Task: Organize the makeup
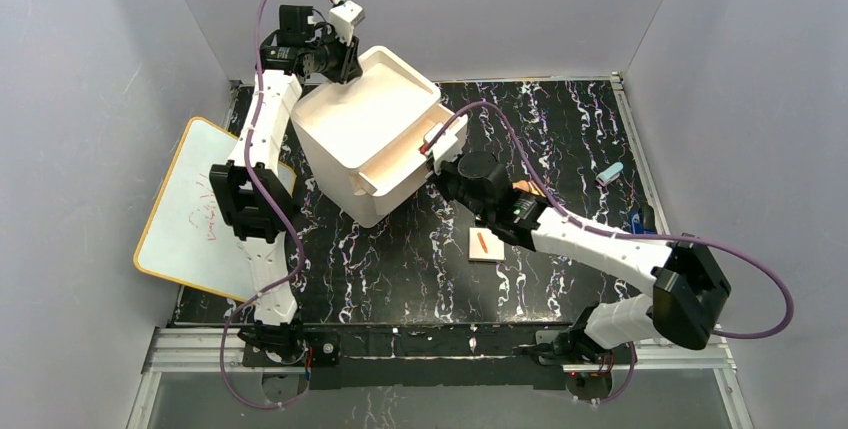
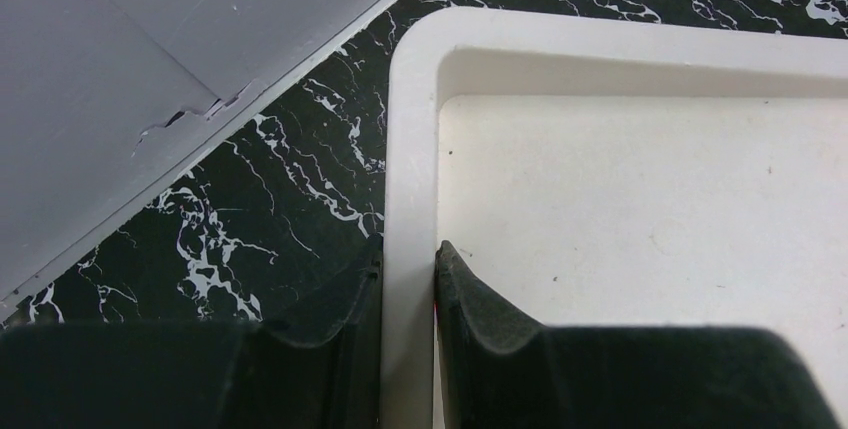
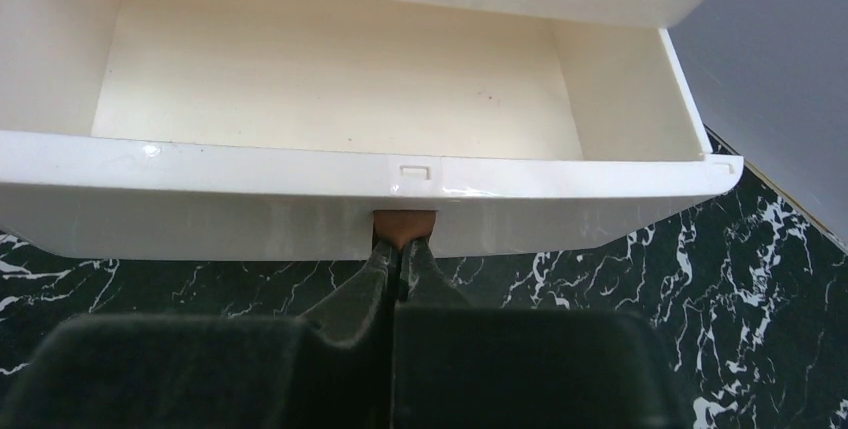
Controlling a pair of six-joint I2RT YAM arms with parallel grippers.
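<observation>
Early: right tool (image 3: 402, 249) clenched on the brown handle (image 3: 404, 226), drawer (image 3: 200, 189) out and empty; left tool (image 2: 409, 259) clamped across the box rim (image 2: 410, 99), presumably bracing it. Nothing stowed yet: the square pad (image 1: 492, 251) with a thin stick (image 1: 482, 242) on it lies on the tabletop (image 1: 400, 259) just beside the right arm, and a small pale item (image 1: 609, 174) sits well apart toward the right edge. No brand or label readable; the red scrawl on the whiteboard (image 1: 195, 211) is too small to read.

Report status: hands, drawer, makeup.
Left hand clamped on box rim. Right hand shut on brown handle; drawer open, empty. Square pad out on table. Nothing in the way.
</observation>
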